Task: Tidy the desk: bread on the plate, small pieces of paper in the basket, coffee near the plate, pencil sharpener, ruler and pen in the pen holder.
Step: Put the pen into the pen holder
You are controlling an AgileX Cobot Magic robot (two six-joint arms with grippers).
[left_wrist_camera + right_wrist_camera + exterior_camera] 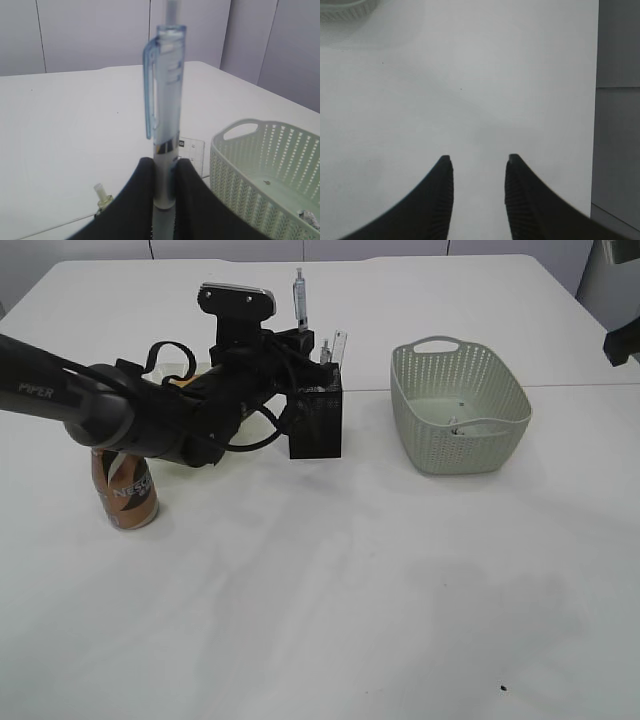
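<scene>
The left tool (162, 175) is clamped on a translucent pale-blue pen (165, 115), its two dark fingers (142, 200) pressed against the lower barrel while the clip and cap end stand upright above them. In the exterior view the left arm (110, 410) reaches in from the left edge across the white tabletop (350, 590), and the pen (299, 295) rises vertically just above and behind the black mesh pen holder (316, 420); whether its tip is already inside the holder cannot be told, because the wrist blocks that spot. A clear ruler (339, 345) stands slanted in the pen holder, and the same ruler (192, 150) shows just behind the fingers in the left wrist view. A brown coffee can (126, 490) stands upright on the tabletop beneath the left arm, near the front left. Behind the arm a sliver of a plate (185, 375) with something orange-brown on it is partly visible, too hidden to describe further. To the right of the pen holder, apart from it, sits a pale green perforated basket (460, 410) with handles, holding a small crumpled light object on its floor. The right tool (477, 160) hangs over bare tabletop with its dark fingers apart and nothing between them.
</scene>
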